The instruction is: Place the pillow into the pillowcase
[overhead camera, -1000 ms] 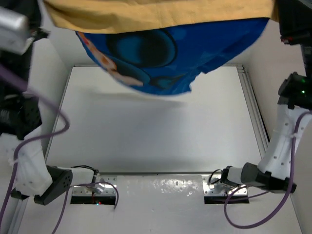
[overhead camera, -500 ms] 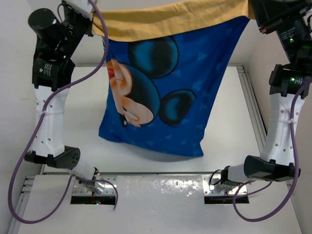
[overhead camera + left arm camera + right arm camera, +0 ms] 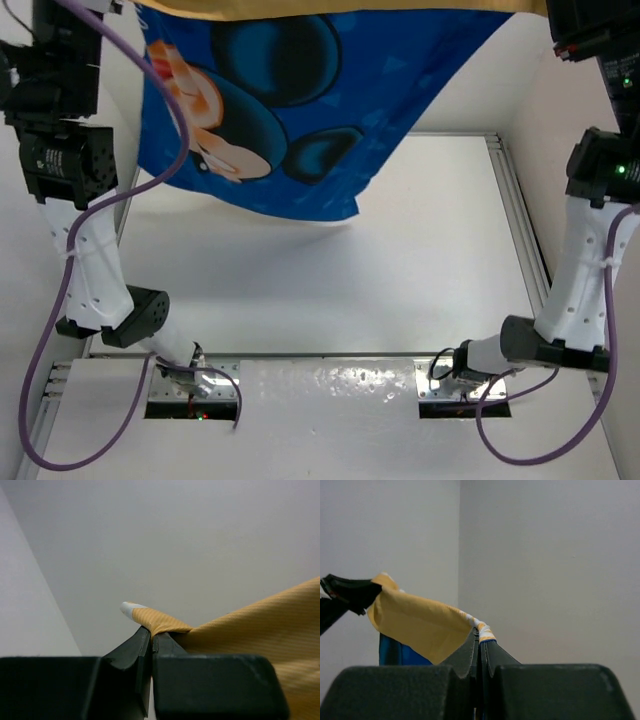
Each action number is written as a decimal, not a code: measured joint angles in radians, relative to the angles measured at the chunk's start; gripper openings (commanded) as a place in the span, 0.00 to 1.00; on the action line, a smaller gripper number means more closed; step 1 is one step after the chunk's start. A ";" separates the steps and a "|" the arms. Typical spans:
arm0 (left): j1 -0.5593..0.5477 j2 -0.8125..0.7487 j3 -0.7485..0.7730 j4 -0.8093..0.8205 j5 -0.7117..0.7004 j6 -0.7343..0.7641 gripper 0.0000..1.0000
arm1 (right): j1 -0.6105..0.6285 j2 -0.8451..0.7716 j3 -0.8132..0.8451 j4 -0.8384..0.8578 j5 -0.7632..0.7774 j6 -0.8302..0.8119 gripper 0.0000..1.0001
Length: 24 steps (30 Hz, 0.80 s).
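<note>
The pillowcase point(image 3: 280, 110) hangs in the air above the desk point(image 3: 420, 280). Its blue mouse-print side faces the top camera, and its orange-yellow top edge spans the gap between the two raised arms. The left end effector point(image 3: 151, 639) is closed tight on one orange-yellow corner. The right end effector point(image 3: 480, 639) is clamped on the other corner. The lower edge hangs loose.

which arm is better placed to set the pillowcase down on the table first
Probably the left. Both the left gripper and right gripper are shut on the orange edge of the pillowcase, but its blue cloth hangs mostly on the left side, lowest above the table there.
</note>
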 measured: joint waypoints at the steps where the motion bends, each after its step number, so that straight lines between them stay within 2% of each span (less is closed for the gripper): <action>1: 0.000 0.014 0.048 0.004 0.000 0.011 0.00 | 0.000 -0.024 -0.022 0.005 0.000 -0.013 0.00; 4: 0.000 -0.018 0.069 -0.045 -0.002 0.017 0.00 | 0.002 -0.167 -0.222 0.047 -0.005 -0.034 0.00; 7: 0.004 -0.169 -0.221 -0.093 -0.027 0.002 0.00 | 0.009 -0.254 -0.406 0.100 -0.040 -0.009 0.00; 8: 0.008 -0.234 -0.360 -0.102 -0.033 -0.015 0.00 | 0.023 -0.254 -0.449 0.119 -0.052 0.006 0.00; 10: 0.018 -0.319 -0.546 -0.129 -0.032 -0.047 0.00 | 0.060 -0.199 -0.500 0.103 -0.077 0.020 0.00; 12: 0.036 -0.311 -0.627 -0.206 -0.027 -0.078 0.00 | 0.089 -0.093 -0.475 0.005 -0.090 0.019 0.00; 14: 0.065 -0.225 -0.568 -0.263 -0.029 -0.112 0.00 | 0.102 0.080 -0.338 -0.100 -0.080 0.010 0.00; 16: 0.099 -0.036 -0.361 -0.284 -0.021 -0.158 0.00 | 0.101 0.264 -0.102 -0.222 -0.057 0.001 0.00; 18: 0.114 0.099 -0.211 -0.264 -0.012 -0.187 0.00 | 0.092 0.373 0.092 -0.296 -0.043 0.013 0.00; 21: 0.116 0.111 -0.217 -0.113 0.022 -0.193 0.00 | 0.031 0.343 0.138 -0.261 -0.025 0.060 0.00; 24: 0.102 0.122 -0.041 -0.079 0.084 -0.170 0.00 | -0.078 0.124 -0.010 -0.182 0.026 0.047 0.00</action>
